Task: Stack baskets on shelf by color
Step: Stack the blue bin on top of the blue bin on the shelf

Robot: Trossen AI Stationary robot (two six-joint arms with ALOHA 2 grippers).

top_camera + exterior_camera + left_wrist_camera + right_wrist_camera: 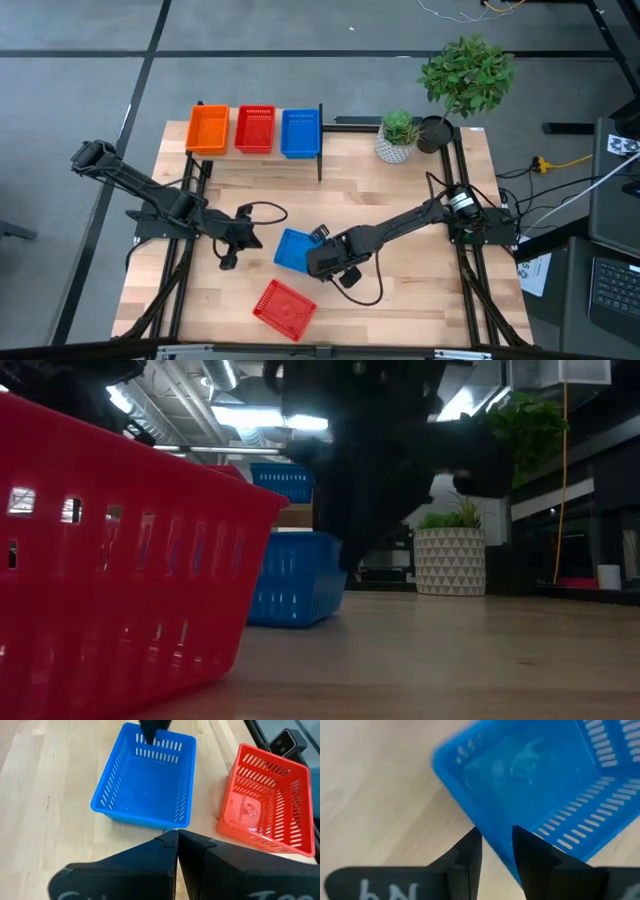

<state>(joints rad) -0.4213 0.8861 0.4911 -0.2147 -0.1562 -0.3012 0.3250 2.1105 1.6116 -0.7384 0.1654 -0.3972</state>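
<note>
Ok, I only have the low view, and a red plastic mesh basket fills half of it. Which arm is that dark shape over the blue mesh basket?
Observer: The right arm. The high view shows the right gripper at the wall of the blue plastic mesh basket, mid-table.
Operator: And the left one?
Observer: The left gripper is shut and empty, beside that basket and pointing at it.
Operator: What's on the shelf?
Observer: The narrow light-wood shelf at the table's back carries an orange basket, a red basket and a blue basket, side by side in that order.
</note>
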